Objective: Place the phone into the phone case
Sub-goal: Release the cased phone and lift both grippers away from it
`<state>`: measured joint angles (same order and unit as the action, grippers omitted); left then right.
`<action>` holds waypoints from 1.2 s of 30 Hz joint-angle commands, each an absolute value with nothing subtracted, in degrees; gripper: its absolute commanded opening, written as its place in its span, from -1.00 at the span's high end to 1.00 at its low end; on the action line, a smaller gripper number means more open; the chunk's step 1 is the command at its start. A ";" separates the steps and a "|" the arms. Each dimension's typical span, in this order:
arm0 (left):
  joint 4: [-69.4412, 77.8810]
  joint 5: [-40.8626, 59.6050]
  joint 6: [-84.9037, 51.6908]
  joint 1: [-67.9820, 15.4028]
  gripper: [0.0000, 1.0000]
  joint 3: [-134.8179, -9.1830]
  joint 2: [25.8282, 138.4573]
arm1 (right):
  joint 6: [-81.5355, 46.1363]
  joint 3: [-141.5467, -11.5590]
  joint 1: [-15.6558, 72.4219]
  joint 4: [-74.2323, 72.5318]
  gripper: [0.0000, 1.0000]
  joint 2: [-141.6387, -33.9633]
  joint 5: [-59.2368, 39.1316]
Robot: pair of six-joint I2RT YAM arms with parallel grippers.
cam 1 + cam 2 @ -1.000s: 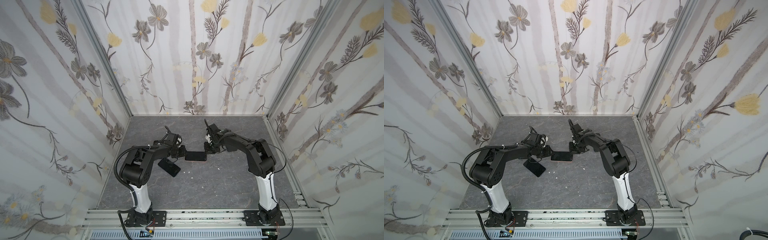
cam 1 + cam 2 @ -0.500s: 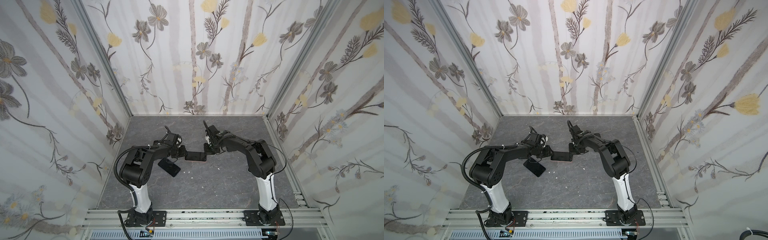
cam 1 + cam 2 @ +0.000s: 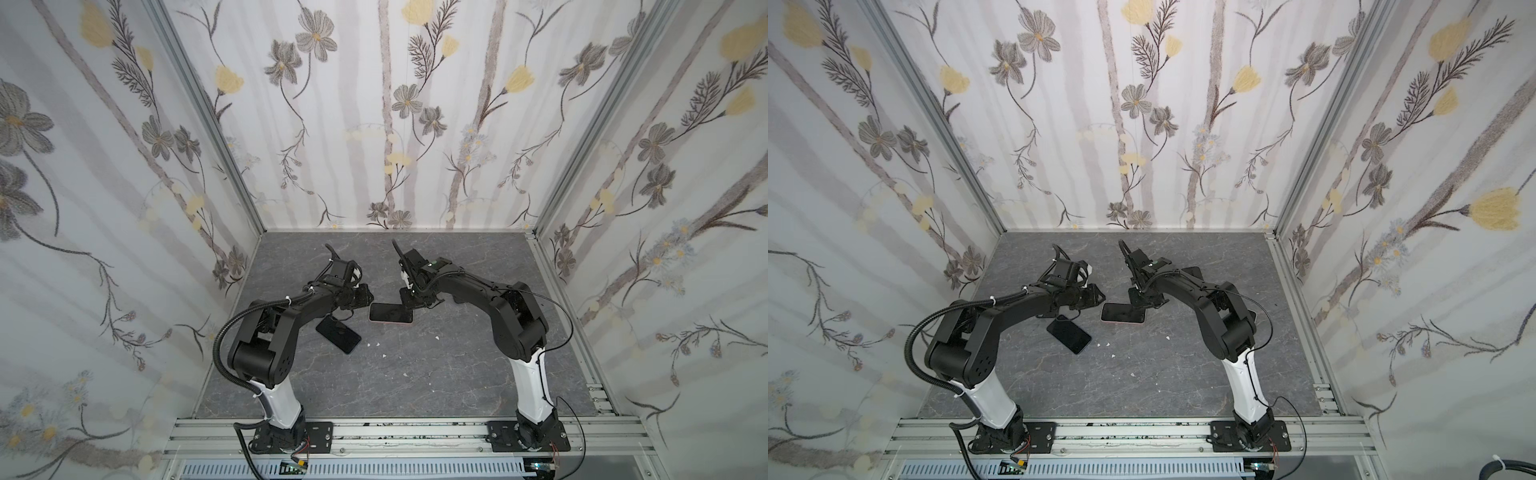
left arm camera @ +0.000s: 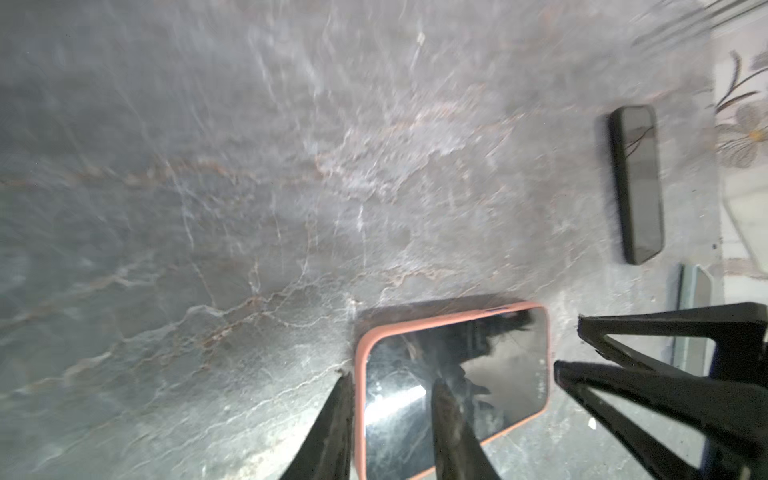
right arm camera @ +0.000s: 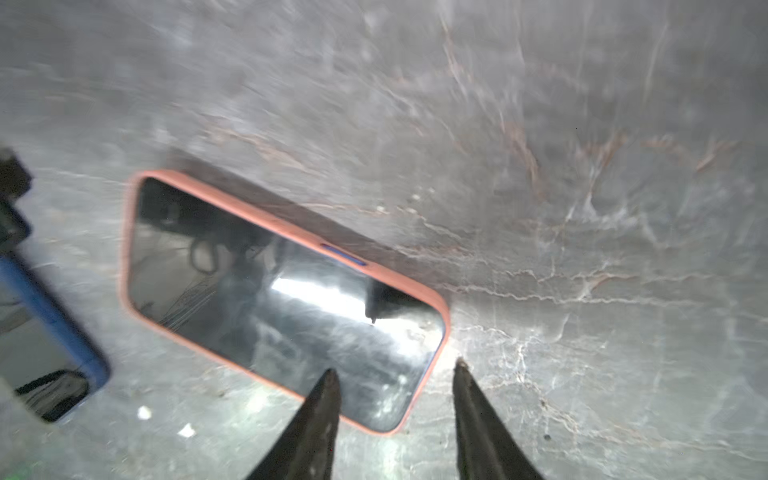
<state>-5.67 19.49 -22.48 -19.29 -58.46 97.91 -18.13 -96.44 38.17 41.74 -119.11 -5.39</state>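
The phone (image 3: 390, 312) (image 3: 1122, 313) lies flat, screen up, at mid-table, seated inside a salmon-pink phone case (image 4: 360, 374) (image 5: 291, 226) whose rim frames the dark glass. My left gripper (image 3: 368, 297) (image 4: 390, 380) is open at the phone's left end, one fingertip outside the rim and one over the screen. My right gripper (image 3: 411, 305) (image 5: 395, 370) is open at the right end, its fingertips straddling a corner without pinching it. The right gripper's fingers (image 4: 623, 353) also show in the left wrist view.
A second dark phone in a blue case (image 3: 337, 334) (image 3: 1069, 336) (image 5: 50, 332) lies near the left arm. Another dark slab (image 4: 636, 183) rests under the right arm. White crumbs (image 3: 376, 345) dot the grey stone table (image 3: 415, 374), which is walled on three sides.
My right gripper has opened and let go of the cased phone's right end. The left jaws have widened slightly. The phone has stayed in place.
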 commanded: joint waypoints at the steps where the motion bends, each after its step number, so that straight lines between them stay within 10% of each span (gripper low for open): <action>1: -4.67 14.93 -21.75 -18.96 0.27 -58.88 92.87 | -8.14 -97.79 38.76 37.36 -0.16 -113.70 -7.47; 5: -4.58 9.57 -21.11 -18.33 0.15 -56.53 84.37 | 2.40 -97.36 40.82 34.64 -0.92 -110.60 -5.64; 7: -4.17 7.08 -21.18 -18.12 0.04 -54.32 79.81 | 9.34 -95.38 41.40 32.40 -1.00 -109.67 -6.78; 17: -5.74 -2.49 -19.95 -17.63 -0.17 -42.91 58.31 | 35.30 -90.78 42.65 30.58 -0.99 -114.27 -7.67; 36: -7.56 -2.90 -20.12 -17.27 -0.27 -38.61 51.25 | 35.93 -102.11 42.82 42.95 -1.00 -130.78 -6.48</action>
